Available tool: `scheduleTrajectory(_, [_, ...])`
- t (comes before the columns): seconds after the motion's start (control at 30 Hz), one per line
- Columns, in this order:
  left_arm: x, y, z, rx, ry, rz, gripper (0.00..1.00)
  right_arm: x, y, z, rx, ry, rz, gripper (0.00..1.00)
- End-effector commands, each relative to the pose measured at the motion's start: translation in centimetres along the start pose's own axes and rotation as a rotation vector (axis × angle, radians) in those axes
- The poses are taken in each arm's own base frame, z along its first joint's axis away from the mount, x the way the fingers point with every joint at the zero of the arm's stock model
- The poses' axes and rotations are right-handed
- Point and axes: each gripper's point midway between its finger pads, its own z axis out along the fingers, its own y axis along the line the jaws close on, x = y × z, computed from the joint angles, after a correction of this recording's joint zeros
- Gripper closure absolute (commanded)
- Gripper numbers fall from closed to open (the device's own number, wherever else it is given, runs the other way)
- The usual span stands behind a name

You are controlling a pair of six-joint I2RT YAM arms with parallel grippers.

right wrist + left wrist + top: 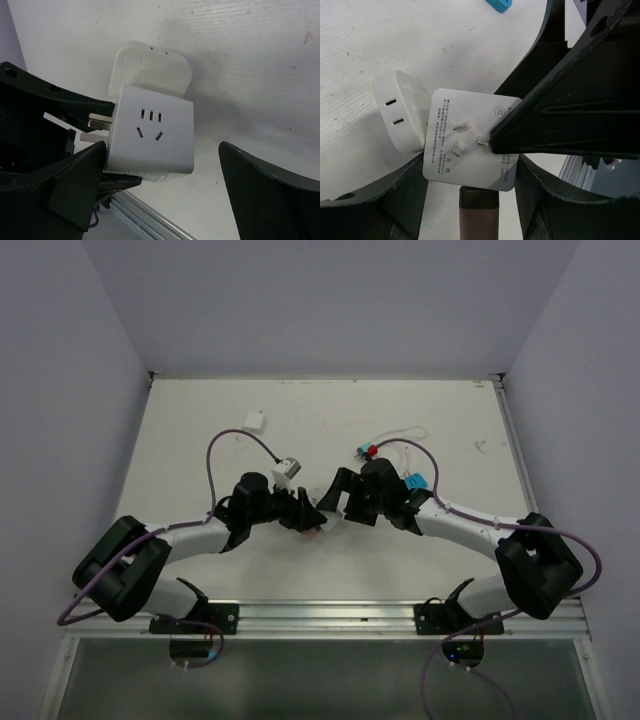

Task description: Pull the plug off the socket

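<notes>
Two arms meet at mid-frame over the table. Left pincer is clamped on the socket, whose prong face is turned to the left wrist camera. The white plug lies on the table behind the socket. Right pincer gapes wide and holds nothing, one fingertip touching the prong face.

Soft even light from above, no harsh glare. White table looks a bit washed. Wrist shots sharp on the socket, faint shadow under it, near fingers slightly blurry.
</notes>
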Motion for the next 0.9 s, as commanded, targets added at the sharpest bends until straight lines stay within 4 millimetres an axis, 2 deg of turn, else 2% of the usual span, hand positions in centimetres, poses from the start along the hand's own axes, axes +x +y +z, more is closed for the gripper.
scheduleTrajectory(0.0, [-4.3, -2.8, 0.1, 0.076, -0.123, 0.088, 1.0, -1.5, 1.6, 0.4, -0.024, -0.06, 0.032, 0.01])
scheduleTrajectory(0.1, [-4.4, -3.1, 0.0, 0.081, -0.132, 0.086, 1.0, -1.6, 1.5, 0.6, -0.025, -0.081, 0.041, 0.03])
scheduleTrajectory(0.2, [-4.4, -3.3, 0.0, 0.085, -0.135, 0.088, 1.0, -1.5, 1.2, 0.6, -0.018, -0.087, 0.045, 0.19])
scheduleTrajectory(0.23, [-4.4, -3.3, 0.0, 0.084, -0.136, 0.088, 1.0, -1.5, 1.1, 0.6, -0.017, -0.089, 0.047, 0.3])
scheduleTrajectory(0.3, [-4.4, -3.4, 0.0, 0.087, -0.139, 0.091, 1.0, -1.5, 1.1, 0.7, -0.018, -0.088, 0.055, 0.44])
scheduleTrajectory(0.33, [-4.4, -3.4, 0.0, 0.088, -0.141, 0.091, 1.0, -1.4, 1.0, 0.7, -0.018, -0.084, 0.056, 0.6])
scheduleTrajectory(0.4, [-4.2, -3.4, 0.0, 0.086, -0.14, 0.092, 1.0, -1.4, 0.9, 0.8, -0.015, -0.087, 0.06, 0.74])
scheduleTrajectory(0.43, [-4.2, -3.4, -0.1, 0.083, -0.142, 0.094, 1.0, -1.5, 0.9, 0.7, -0.011, -0.092, 0.06, 0.87])
scheduleTrajectory(0.47, [-4.0, -3.2, -0.1, 0.078, -0.137, 0.095, 0.97, -1.6, 0.7, 0.6, -0.002, -0.101, 0.056, 0.93])
scheduleTrajectory(0.5, [-4.0, -3.1, -0.2, 0.072, -0.139, 0.095, 0.93, -1.7, 0.5, 0.5, 0.007, -0.104, 0.053, 0.98])
scheduleTrajectory(0.53, [-4.0, -3.1, -0.2, 0.068, -0.142, 0.097, 0.8, -1.9, 0.6, 0.3, 0.006, -0.114, 0.051, 1.0])
scheduleTrajectory(0.6, [-4.1, -3.0, -0.5, 0.06, -0.15, 0.098, 0.63, -2.1, 0.7, 0.0, 0.005, -0.122, 0.042, 1.0])
scheduleTrajectory(0.63, [-4.2, -3.1, -0.6, 0.058, -0.156, 0.101, 0.46, -2.5, 0.6, -0.2, 0.011, -0.145, 0.04, 1.0])
scheduleTrajectory(0.7, [-4.2, -2.7, -0.8, 0.036, -0.16, 0.096, 0.33, -2.7, -0.1, -0.4, 0.043, -0.156, 0.041, 1.0])
scheduleTrajectory(0.73, [-4.1, -2.7, -0.9, 0.03, -0.16, 0.095, 0.24, -2.8, -0.2, -0.5, 0.045, -0.162, 0.042, 1.0])
scheduleTrajectory(0.87, [-4.3, -2.3, -1.9, -0.009, -0.196, 0.057, 0.06, -3.4, -0.6, -1.0, 0.052, -0.186, 0.049, 1.0])
